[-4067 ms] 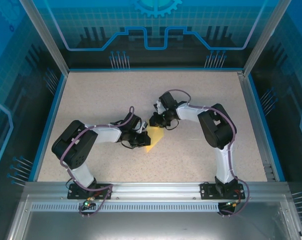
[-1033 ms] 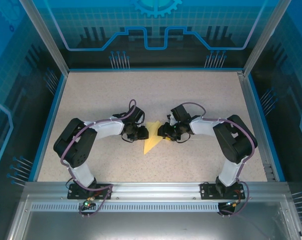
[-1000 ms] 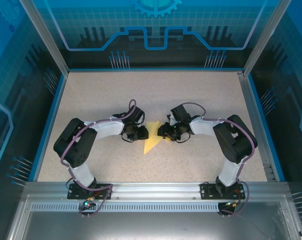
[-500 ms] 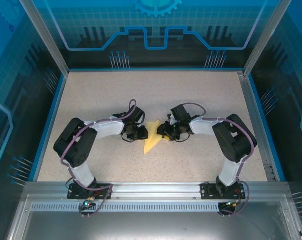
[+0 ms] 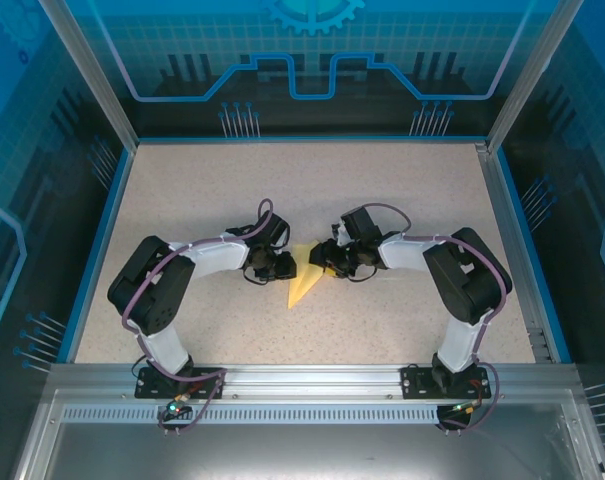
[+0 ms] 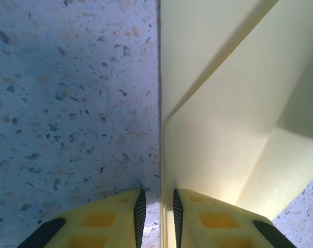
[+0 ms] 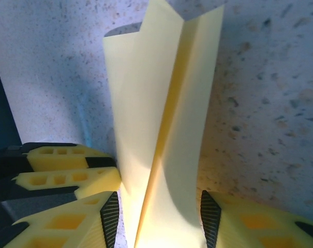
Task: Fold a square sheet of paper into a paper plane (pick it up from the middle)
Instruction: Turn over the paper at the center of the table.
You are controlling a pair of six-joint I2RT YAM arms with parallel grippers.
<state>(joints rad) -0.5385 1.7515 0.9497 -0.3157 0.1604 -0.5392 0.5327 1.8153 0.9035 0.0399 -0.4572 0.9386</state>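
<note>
The paper plane (image 5: 301,283) lies mid-table as a narrow yellow dart. Its sharp tip points toward the near edge and the arm bases, and its wider end reaches back between the two grippers.

The left gripper (image 5: 284,266) sits at the dart's left flank. In its wrist view the jaws are drawn almost together, with a slim gap. The paper's straight folded edge runs down into that gap, but I cannot tell whether the pads truly bite on it.

The right gripper (image 5: 326,261) is the one still moving. Over the last second it has edged leftward and a little farther from the bases, so it now crowds the dart's right wing. A few seconds ago the sheet showed broader and flatter. Its wrist view shows the jaws standing well apart, with the pads (image 7: 110,219) either side of the paper. The paper rises between them as a shallow V along the centre crease. The paper is straddled there, not clamped.

My judgement is that the wing folds are in and the centre fold is the step in hand, with the right claw placed to press the two halves together. Beyond the grippers the speckled table (image 5: 402,190) runs back to the far wall.
</note>
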